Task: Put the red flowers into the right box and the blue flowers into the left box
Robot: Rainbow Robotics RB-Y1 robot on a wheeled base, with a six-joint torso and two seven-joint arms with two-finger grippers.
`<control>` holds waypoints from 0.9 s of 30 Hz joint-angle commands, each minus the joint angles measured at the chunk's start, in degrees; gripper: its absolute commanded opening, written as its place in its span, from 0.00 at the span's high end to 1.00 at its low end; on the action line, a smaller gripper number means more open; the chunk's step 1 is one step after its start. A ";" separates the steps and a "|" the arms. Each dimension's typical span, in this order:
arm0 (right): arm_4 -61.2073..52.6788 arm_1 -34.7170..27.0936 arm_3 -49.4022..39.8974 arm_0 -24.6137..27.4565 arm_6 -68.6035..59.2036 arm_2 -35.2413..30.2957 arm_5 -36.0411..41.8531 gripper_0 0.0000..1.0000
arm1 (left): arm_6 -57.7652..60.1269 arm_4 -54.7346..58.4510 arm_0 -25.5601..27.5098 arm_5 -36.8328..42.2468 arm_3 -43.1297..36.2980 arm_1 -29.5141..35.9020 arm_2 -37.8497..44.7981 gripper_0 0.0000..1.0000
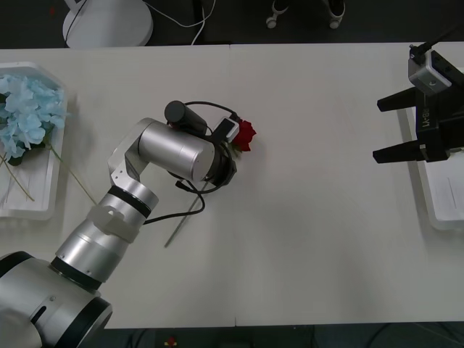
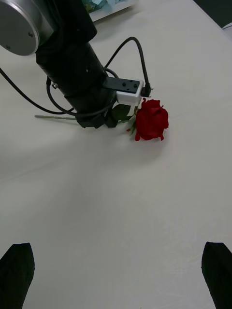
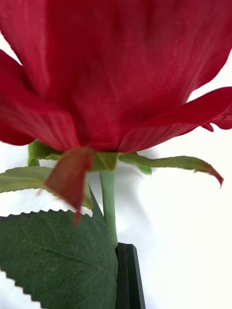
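One red flower [image 1: 245,135] lies near the table's middle, its thin stem [image 1: 183,221] trailing toward the front left. My left gripper [image 1: 230,149] sits right behind the head. In the left wrist view a black finger [image 3: 128,275] stands at the centre against the stem [image 3: 108,203], shut on it just below the head [image 3: 116,72]. Blue flowers [image 1: 23,116] lie in the left box [image 1: 29,212] at the table's left edge. My right gripper [image 1: 377,130] hovers open by the right box [image 1: 439,210], empty, its fingers [image 2: 17,270] wide apart, facing the rose [image 2: 151,120].
One thin green stem sticks out of the left box onto the table. A white round stand base [image 1: 109,25] sits on the floor beyond the table's far edge. Bare tabletop [image 1: 326,217] lies between the rose and the right box.
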 commanded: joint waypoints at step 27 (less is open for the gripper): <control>0.35 0.90 -1.69 -1.16 1.49 0.29 -0.61 0.00 | 3.81 57.75 16.30 -20.44 -35.39 14.34 9.69 1.00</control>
